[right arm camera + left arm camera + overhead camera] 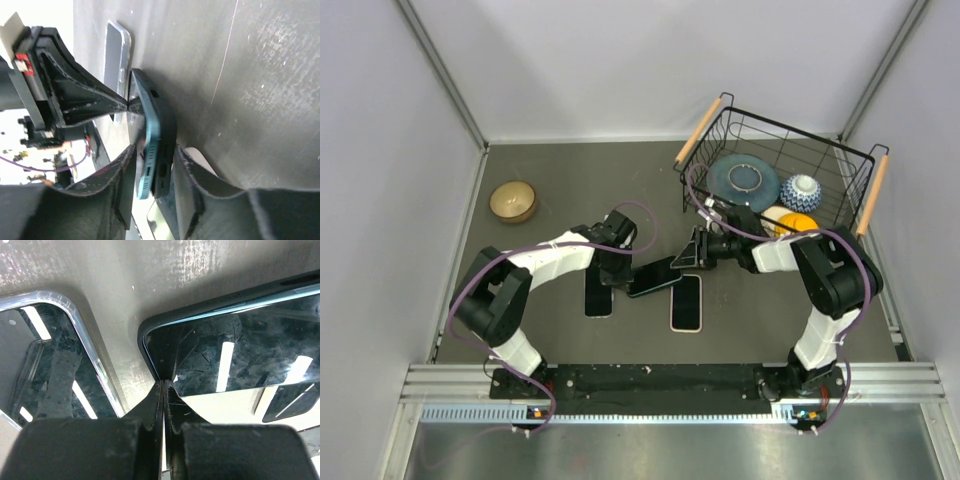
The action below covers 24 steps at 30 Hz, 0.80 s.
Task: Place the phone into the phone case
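At the top view's centre, our right gripper (155, 150) clamps the phone (655, 277), half-seated in the phone case (162, 115). Our left gripper (164, 390), fingers pressed together, touches its corner. We judge full seating remains.

Dark grey table (770, 320): brass bowl (513, 201) upper left, wire basket (697, 131) upper right, clear-edged phone (598, 298) and second phone (686, 302) flat at centre.
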Motion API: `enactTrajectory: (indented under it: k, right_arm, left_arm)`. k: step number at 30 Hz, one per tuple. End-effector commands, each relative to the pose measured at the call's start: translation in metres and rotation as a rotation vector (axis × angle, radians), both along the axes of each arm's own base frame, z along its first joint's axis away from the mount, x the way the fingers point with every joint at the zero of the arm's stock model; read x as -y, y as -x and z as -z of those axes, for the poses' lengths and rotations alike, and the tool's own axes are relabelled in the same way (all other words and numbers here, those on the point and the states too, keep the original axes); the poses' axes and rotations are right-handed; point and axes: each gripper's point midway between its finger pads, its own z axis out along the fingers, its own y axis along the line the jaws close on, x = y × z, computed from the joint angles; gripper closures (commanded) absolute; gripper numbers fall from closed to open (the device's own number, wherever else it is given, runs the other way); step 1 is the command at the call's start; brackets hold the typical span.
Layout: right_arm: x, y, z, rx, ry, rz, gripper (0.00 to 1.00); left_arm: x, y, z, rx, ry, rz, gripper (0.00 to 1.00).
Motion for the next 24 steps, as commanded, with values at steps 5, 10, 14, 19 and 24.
enactTrajectory:
  k: [5,10,14,19,24]
  right_arm:
    - [-0.011,0.003,-0.035,0.07,-0.147,-0.061,0.93]
    - [-0.012,0.007,-0.046,0.07,-0.191,-0.073,0.82]
    - [-0.011,0.011,-0.051,0.078,-0.196,-0.081,0.72]
    - [-0.012,0.017,-0.057,0.073,-0.23,-0.106,0.57]
    - [-0.013,0.017,-0.065,0.075,-0.271,-0.104,0.6]
  left_arm:
    - [-0.011,-0.01,0.005,0.048,-0.055,-0.002,1.0]
    - [-0.011,-0.01,0.004,0.051,-0.053,0.001,1.0]
    - [-0.01,-0.009,0.005,0.048,-0.05,0.004,1.0]
    - [-0.009,-0.009,0.005,0.047,-0.044,0.003,1.0]
    - [-0.011,-0.009,0.005,0.047,-0.054,0.007,1.0]
